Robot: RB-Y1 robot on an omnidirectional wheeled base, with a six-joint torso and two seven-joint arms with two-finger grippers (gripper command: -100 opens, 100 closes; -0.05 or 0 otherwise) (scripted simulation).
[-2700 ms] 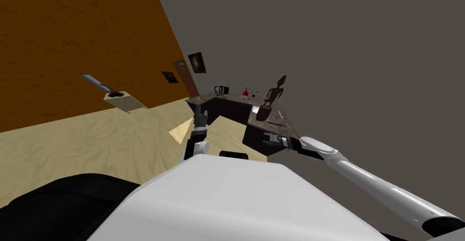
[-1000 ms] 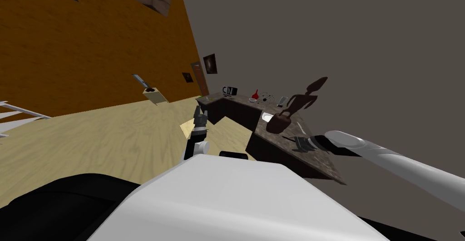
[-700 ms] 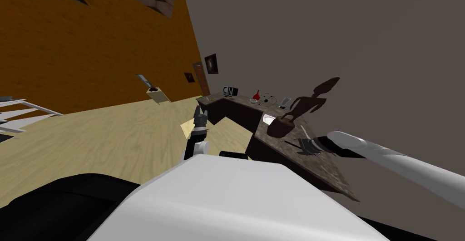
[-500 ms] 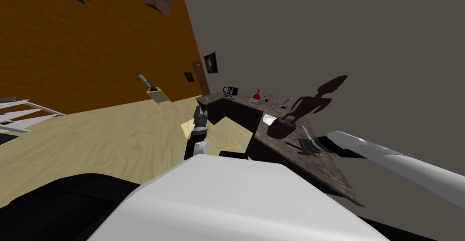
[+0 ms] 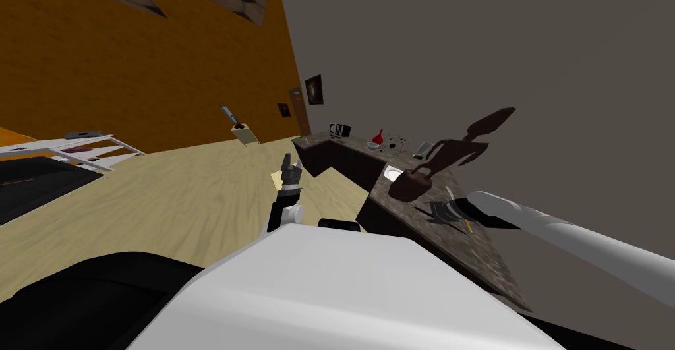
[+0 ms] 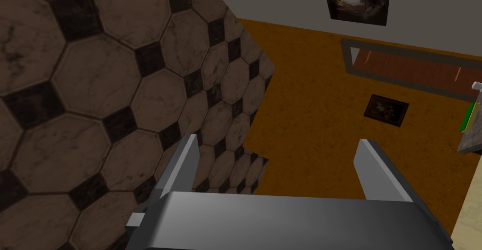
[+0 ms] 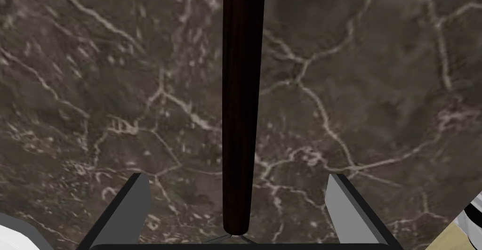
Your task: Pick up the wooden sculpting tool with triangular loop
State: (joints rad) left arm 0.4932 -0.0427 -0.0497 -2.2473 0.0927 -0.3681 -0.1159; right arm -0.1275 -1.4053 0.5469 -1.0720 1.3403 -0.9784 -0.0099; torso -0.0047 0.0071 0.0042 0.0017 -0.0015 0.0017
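The sculpting tool (image 7: 240, 101) lies flat on a dark, veined stone counter (image 7: 376, 96). In the right wrist view its long axis runs straight away from the hand, midway between the two fingers. The handle is a dark brown round stick. At its end nearest the dark block, two thin grey wires spread out, so the loop end points back toward the hand and the plain end points away.

The right gripper (image 7: 237, 176) is spread wide. One finger stands on each side of the handle, well clear of it and touching nothing.

The head view adds the setting: the right gripper (image 5: 443, 211) hangs low over the near part of the counter (image 5: 461, 250), just beside a dark brown statue (image 5: 409, 184) standing on the same top. The left gripper (image 5: 289, 168) is held up in front of the chest, over the pale wooden floor (image 5: 184, 201). The left wrist view shows its fingers (image 6: 183, 162) parted and holding nothing.
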